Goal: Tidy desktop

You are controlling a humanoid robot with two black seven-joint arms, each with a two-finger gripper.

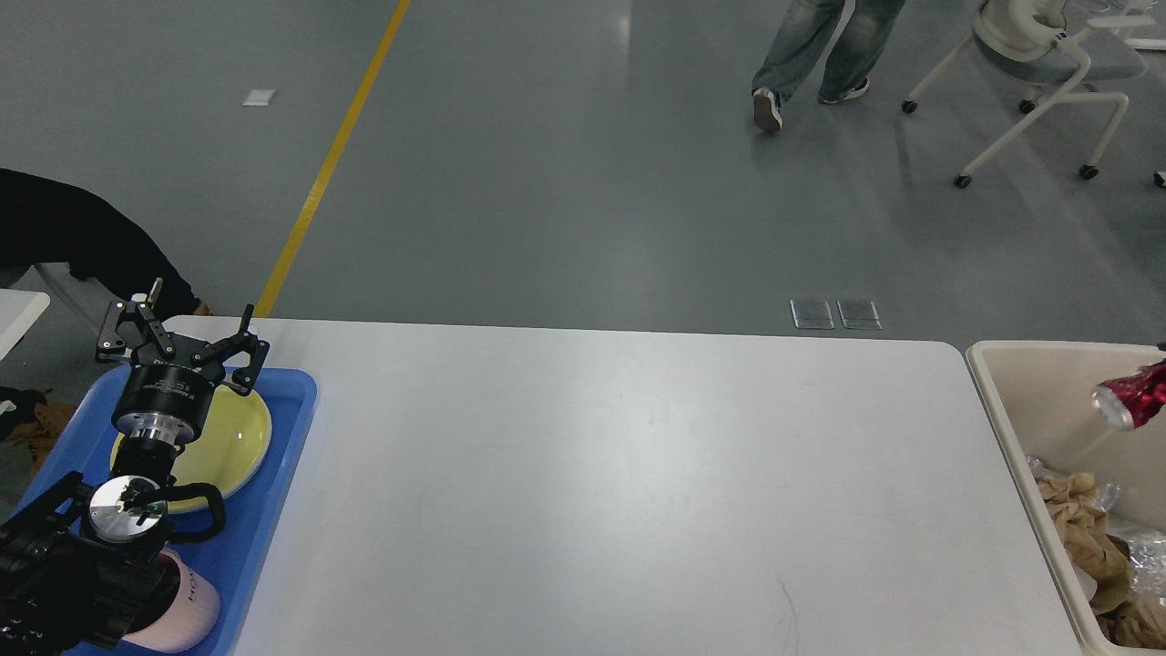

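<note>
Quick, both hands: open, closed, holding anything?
Left hand: open, empty, above the yellow plate.
Right hand: out of view; only the red can shows.
</note>
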